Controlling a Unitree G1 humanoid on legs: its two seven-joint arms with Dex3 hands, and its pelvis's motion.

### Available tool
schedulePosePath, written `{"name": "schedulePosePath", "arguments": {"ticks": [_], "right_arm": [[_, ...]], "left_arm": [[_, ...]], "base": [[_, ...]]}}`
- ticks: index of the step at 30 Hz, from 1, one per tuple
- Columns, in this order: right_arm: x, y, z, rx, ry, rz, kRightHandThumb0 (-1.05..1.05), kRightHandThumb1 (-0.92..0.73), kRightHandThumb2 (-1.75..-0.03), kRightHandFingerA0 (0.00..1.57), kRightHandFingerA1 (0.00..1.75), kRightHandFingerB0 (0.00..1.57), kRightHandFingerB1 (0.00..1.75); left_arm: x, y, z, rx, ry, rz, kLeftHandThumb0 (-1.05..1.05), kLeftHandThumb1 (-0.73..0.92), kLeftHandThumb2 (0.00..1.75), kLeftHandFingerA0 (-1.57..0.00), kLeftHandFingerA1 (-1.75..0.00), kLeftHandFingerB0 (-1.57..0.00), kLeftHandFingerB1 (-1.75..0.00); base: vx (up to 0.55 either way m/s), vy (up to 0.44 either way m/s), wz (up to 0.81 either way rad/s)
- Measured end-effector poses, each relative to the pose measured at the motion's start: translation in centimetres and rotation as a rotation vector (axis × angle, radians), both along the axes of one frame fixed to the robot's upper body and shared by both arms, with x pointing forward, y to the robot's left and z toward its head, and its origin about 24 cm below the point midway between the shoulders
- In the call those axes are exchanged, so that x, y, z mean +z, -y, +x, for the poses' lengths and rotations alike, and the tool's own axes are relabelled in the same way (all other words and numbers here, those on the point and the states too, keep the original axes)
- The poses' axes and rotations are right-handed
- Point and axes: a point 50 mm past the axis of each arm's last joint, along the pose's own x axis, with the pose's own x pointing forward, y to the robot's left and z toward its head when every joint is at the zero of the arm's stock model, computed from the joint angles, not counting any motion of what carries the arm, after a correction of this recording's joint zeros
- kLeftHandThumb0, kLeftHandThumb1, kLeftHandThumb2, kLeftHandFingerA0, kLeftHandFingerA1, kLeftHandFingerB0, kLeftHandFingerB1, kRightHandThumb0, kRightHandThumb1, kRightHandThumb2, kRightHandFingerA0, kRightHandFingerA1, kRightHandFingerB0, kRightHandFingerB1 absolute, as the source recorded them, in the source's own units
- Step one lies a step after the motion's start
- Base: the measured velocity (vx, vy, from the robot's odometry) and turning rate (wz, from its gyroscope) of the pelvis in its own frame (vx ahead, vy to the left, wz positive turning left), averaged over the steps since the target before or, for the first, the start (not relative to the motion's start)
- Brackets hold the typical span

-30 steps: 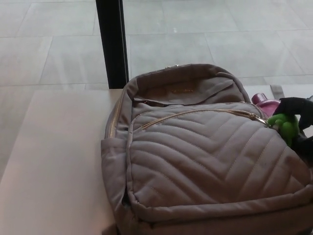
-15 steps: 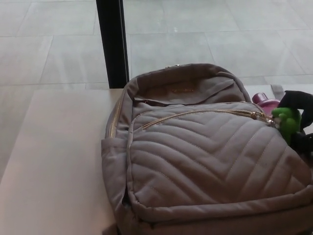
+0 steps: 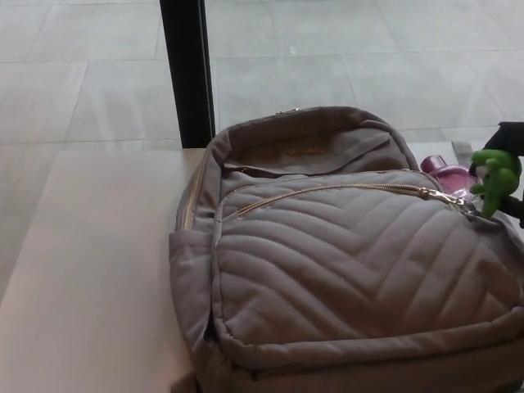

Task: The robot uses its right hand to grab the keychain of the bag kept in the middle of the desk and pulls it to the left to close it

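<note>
Keychain [image 3: 494, 175] up and rightward versus a second ago | right hand [image 3: 512, 136] clamped on it | bag [image 3: 344, 262] unmoved

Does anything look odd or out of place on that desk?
Mostly the green keychain: it stands lifted off the grey backpack at its right end, pinched in the black robot hand. A pink object also peeks from behind the bag, too hidden to identify. Nothing looks spilled or damaged.
</note>
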Motion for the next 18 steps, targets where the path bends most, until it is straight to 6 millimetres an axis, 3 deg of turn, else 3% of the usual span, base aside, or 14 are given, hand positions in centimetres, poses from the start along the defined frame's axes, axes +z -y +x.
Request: {"name": "schedulePosePath", "arguments": {"ticks": [4, 5, 10, 11, 12, 13, 18], "right_arm": [[0.3, -0.6, 0.1, 0.024, -0.010, 0.041, -0.18, -0.68, -0.91, 0.83, 1.63, 0.74, 1.38], [0.4, -1.1, 0.1, 0.039, -0.012, 0.056, -0.17, -0.66, -0.95, 0.84, 1.61, 0.76, 1.35], [0.2, -3.6, 0.3, 0.097, -0.038, 0.136, -0.18, -0.68, -0.94, 0.81, 1.69, 0.70, 1.46], [0.2, -4.1, 0.3, 0.107, -0.043, 0.147, -0.19, -0.68, -0.96, 0.81, 1.70, 0.70, 1.48], [0.1, -4.5, 0.3, 0.114, -0.049, 0.158, -0.19, -0.68, -0.96, 0.81, 1.70, 0.70, 1.48], [0.1, -4.8, 0.3, 0.119, -0.054, 0.166, -0.19, -0.64, -1.01, 0.80, 1.74, 0.70, 1.54], [-0.2, -6.9, 0.7, 0.151, -0.083, 0.208, -0.18, -0.54, -1.17, 0.85, 1.75, 0.74, 1.61]], "left_arm": [[-0.2, -0.1, -0.1, 0.011, -0.006, -0.006, -0.37, 0.67, 0.59, -0.79, -0.67, -0.64, -0.61], [-0.2, 0.0, -0.1, 0.010, -0.005, -0.005, -0.40, 0.49, 0.93, -0.75, -0.77, -0.57, -0.69], [-0.4, 0.0, -0.1, 0.009, -0.013, -0.006, -0.40, 0.51, 0.94, -0.75, -0.77, -0.56, -0.68], [-0.4, 0.0, -0.2, 0.010, -0.014, -0.006, -0.37, 0.70, 0.60, -0.79, -0.67, -0.63, -0.61], [-0.4, 0.0, -0.2, 0.010, -0.014, -0.007, -0.37, 0.70, 0.60, -0.79, -0.67, -0.63, -0.61], [-0.4, 0.0, -0.2, 0.010, -0.014, -0.007, -0.38, 0.51, 0.94, -0.74, -0.76, -0.56, -0.68], [-0.5, 0.0, -0.3, 0.011, -0.019, -0.010, -0.39, 0.51, 0.94, -0.72, -0.75, -0.55, -0.67]], "base": [[0.00, 0.000, 0.00], [0.00, 0.000, 0.00], [0.00, 0.000, 0.00], [0.00, 0.000, 0.00], [0.00, 0.000, 0.00], [0.00, 0.000, 0.00], [0.00, 0.000, 0.00]]}}
